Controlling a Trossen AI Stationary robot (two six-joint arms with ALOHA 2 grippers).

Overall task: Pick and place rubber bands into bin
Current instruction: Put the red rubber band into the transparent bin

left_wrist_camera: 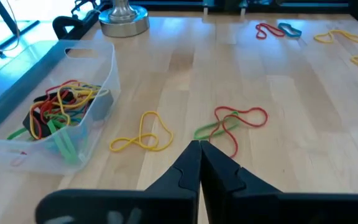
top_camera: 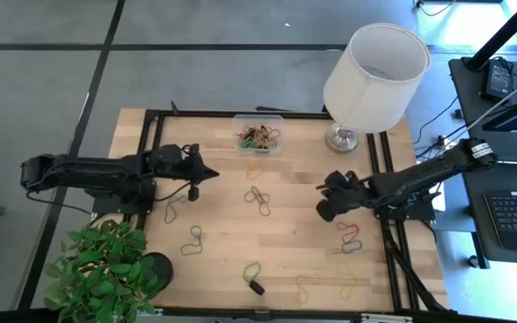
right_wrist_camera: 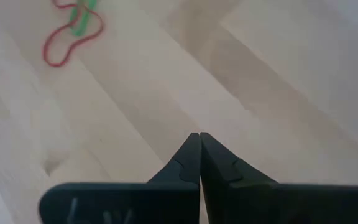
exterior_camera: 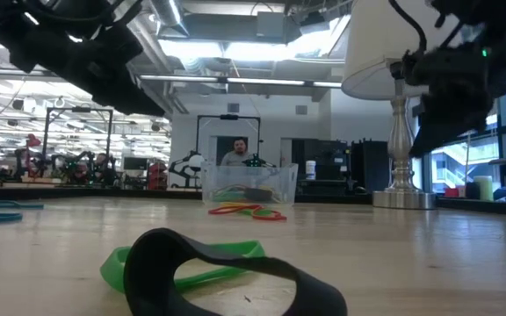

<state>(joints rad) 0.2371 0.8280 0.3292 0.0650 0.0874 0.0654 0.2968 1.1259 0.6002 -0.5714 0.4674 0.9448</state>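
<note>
Up at 12 o'clock on the desk (top_camera: 285, 260) sits the bin (top_camera: 258, 133), already holding a tangle of rubber bands (left_wrist_camera: 58, 109) in red, yellow, green and black. Plenty of loops are still loose on the wood though, so this job looks maybe partway done at best.

Left hand (top_camera: 212, 173) is around 9 o'clock, tips pinched tight together with nothing between them as far as I can see. From its wrist view a yellow band (left_wrist_camera: 142, 134) lies just beside the bin, and a red and green pair (left_wrist_camera: 232, 124) is tangled together a little further off. Right hand (top_camera: 323, 193) is over at 3 o'clock, also clenched and empty, hanging above bare wood with a red and green tangle (right_wrist_camera: 73, 28) some way ahead of it.

So my read: both arms are between picks, neither carrying anything. Next move for either one would be spreading the fingers, dropping down over the nearest loop and pinching it off the surface. Tricky bit is these things lie dead flat and flop around, so the tips need to get right down to the wood. The tangled ones could easily come up as a pair. There's also a green band and a black band (exterior_camera: 227, 272) near 6 o'clock, well apart from both arms.
</note>
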